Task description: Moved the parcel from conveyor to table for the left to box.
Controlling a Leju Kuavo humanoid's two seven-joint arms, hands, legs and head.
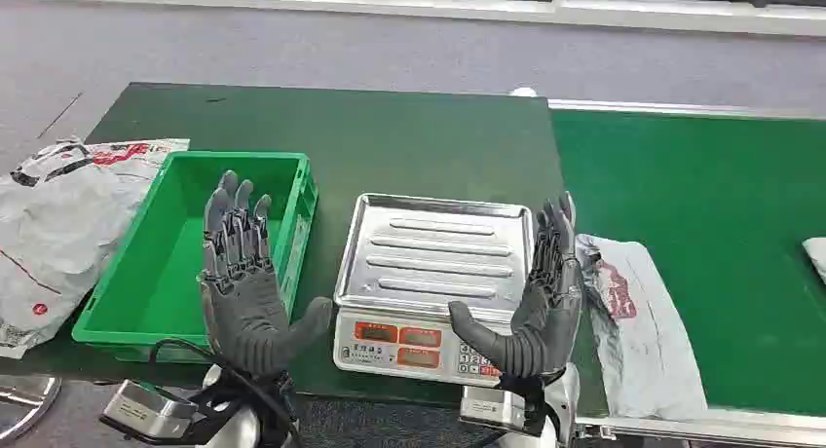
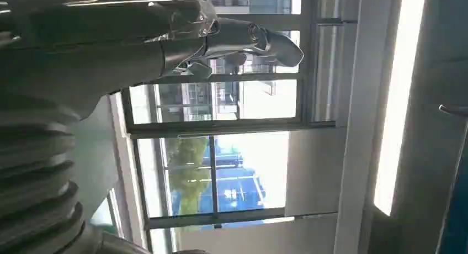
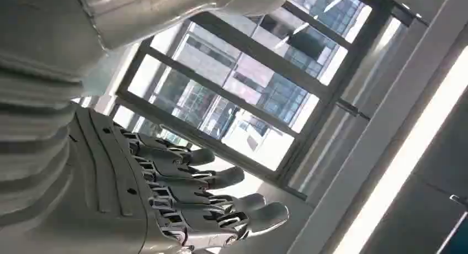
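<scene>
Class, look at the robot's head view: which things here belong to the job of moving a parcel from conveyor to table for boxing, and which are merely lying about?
Part of the job:
grey parcel on the conveyor
green box
table
right hand, left hand, both raised, holding nothing

Lying about:
scale
bags beside the box

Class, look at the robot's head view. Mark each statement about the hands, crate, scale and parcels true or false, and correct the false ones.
1. Both hands are raised, holding nothing. True: left hand, right hand.
2. The green crate holds a parcel. False: it is empty.
3. A parcel lies on the conveyor beside the scale. True.
4. A parcel sits on the scale tray. False: the tray is bare.
</scene>
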